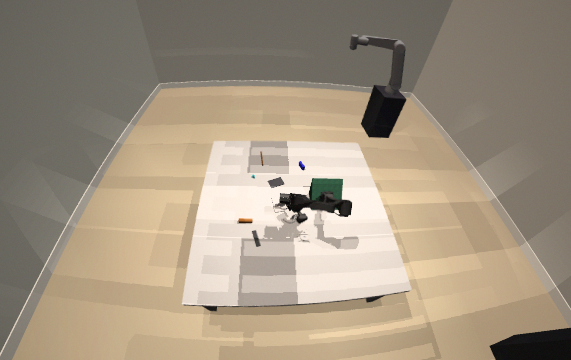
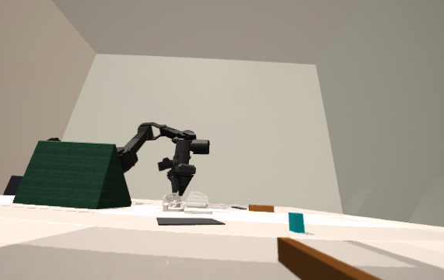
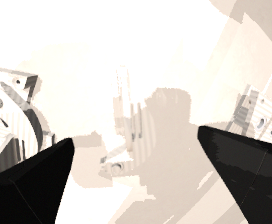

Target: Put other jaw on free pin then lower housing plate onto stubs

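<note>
1. End effector (image 2: 179,193) (image 3: 137,137): fingers apart, empty, pointing down.
2. Ribbed white piece (image 3: 142,131), possibly the free jaw: beyond and between fingertips; long axis crosswise to the finger gap. Toothed end: cannot tell.
3. Holed white part (image 3: 262,116): beyond right-side fingertip in wrist view.

Open gripper (image 3: 137,137) above a pale ribbed part (image 3: 143,131), between its fingers; white parts lie beyond them, left (image 3: 31,117) and right (image 3: 259,116) in view

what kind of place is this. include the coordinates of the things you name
Probably a bare robotics workroom: a black arm (image 1: 320,205) (image 2: 132,149) is mounted at a white table (image 1: 345,270) (image 2: 128,253), and a second, grey arm (image 1: 399,65) stands on a black pedestal (image 1: 384,112) nearby.
</note>
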Controlling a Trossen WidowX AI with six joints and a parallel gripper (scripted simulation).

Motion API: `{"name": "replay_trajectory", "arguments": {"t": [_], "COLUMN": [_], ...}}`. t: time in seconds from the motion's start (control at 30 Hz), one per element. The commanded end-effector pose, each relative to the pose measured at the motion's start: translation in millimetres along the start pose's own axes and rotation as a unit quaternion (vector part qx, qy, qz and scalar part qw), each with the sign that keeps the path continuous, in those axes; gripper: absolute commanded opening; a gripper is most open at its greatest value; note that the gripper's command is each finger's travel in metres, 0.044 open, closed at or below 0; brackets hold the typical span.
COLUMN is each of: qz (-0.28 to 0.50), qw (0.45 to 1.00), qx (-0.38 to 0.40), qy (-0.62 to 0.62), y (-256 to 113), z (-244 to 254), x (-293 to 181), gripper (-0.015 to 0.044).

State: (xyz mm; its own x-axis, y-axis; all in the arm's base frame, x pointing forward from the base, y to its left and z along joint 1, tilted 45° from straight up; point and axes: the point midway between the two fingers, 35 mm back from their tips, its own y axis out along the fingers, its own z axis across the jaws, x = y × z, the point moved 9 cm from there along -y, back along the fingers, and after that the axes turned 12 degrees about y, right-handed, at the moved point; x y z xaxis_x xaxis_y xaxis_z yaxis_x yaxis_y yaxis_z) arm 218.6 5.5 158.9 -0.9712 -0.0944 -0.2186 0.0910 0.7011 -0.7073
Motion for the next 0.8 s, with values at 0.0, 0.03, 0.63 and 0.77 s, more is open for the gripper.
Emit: {"name": "replay_trajectory", "arguments": {"t": [0.0, 0.03, 0.63, 0.77], "qz": [-0.002, -0.002, -0.001, -0.001], "qw": [1.0, 1.0, 1.0, 1.0], "qx": [-0.002, -0.002, -0.005, -0.005], "qy": [0.003, 0.003, 0.003, 0.003], "y": [8, 10, 34, 34], "z": [0, 0, -1, -1], "x": [1, 1, 2, 2], "gripper": [0.044, 0.044, 0.044, 0.044]}}
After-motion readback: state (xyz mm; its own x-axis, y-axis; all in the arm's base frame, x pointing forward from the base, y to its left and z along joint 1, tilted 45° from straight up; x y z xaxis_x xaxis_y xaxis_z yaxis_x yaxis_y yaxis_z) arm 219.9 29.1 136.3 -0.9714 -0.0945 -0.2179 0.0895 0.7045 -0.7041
